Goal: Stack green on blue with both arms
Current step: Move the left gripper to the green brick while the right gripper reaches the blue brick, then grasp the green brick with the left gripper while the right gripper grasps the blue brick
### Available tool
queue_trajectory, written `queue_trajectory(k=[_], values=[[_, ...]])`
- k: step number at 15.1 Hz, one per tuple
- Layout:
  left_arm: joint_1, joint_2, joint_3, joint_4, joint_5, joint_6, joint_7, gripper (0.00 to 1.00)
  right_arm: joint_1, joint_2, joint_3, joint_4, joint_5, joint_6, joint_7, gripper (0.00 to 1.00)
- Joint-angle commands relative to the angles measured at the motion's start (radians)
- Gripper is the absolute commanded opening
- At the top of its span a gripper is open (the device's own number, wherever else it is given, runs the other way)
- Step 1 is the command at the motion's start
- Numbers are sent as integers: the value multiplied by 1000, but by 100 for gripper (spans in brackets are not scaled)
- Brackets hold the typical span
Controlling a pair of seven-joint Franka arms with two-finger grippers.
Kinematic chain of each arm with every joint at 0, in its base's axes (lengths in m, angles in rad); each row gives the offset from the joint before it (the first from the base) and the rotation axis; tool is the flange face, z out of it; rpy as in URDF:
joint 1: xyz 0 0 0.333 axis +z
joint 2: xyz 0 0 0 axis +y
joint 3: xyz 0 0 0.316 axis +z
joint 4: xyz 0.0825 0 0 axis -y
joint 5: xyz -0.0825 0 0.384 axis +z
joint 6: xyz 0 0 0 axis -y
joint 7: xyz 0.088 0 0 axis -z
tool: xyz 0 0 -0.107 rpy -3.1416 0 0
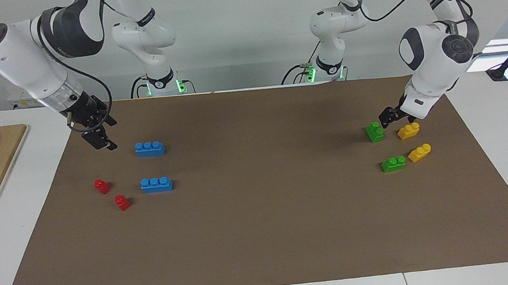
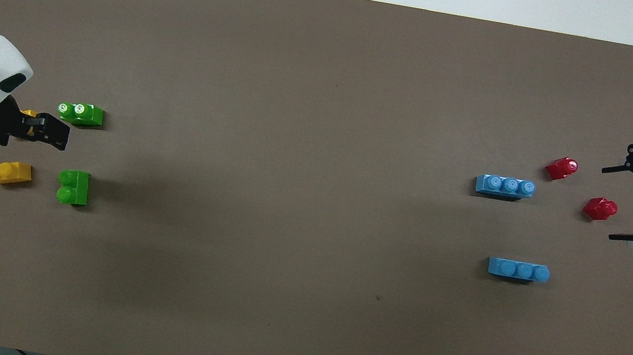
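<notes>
Sitting on brown mat: two green bricks and two yellow bricks at left arm's end; two blue bricks and two red bricks at right arm's end. Nothing stacked yet; all bricks lying separate on mat.

Left gripper hovering well up btwn the nearer green brick and the nearer yellow brick, tips clear of the green, apparently not on it. In overhead view same gripper covering part of a yellow brick. Fingers: wide open.

Right gripper hovering over mat edge, near the red bricks but apart from them. In overhead view fingers spread wide, holding nothing.

Judging step in hand: left arm lining up on a green brick, right arm readying for a blue one. Doing it well, prob.:
- centring jaws across green brick's short sides, w/ studs left free, not clipping the yellow neighbour.
- coming straight down, closing only once both pads flank the body.
- right gripper taking or pinning blue brick along its long sides so it isn't sliding.
- matching green's two studs' worth of underside to two of blue's three studs, pressing square.

Risk: nudging green sideways w/ one finger before closing.
</notes>
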Motion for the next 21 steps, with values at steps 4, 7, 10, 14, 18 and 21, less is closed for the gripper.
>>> queue_trajectory(k=[4, 7, 10, 14, 18, 21], values=[[3, -61, -5, -170, 14, 131, 1, 100, -41, 133, 10, -3, 160, 95, -70, 100], [-3, -49, -5, -216, 14, 192, -28, 100, -62, 185, 10, -3, 189, 130, -84, 100], [-3, -43, -5, -256, 14, 247, -28, 100, -57, 208, 10, -21, 191, 164, -108, 100], [0, -24, -5, -262, 14, 266, -20, 99, -54, 228, 10, -55, 194, 212, -114, 100], [0, -23, -5, -300, 12, 315, -25, 93, -47, 271, 12, -66, 215, 239, -143, 100], [0, -21, -5, -331, 14, 358, -27, 92, -44, 290, 12, -92, 243, 272, -148, 100]])
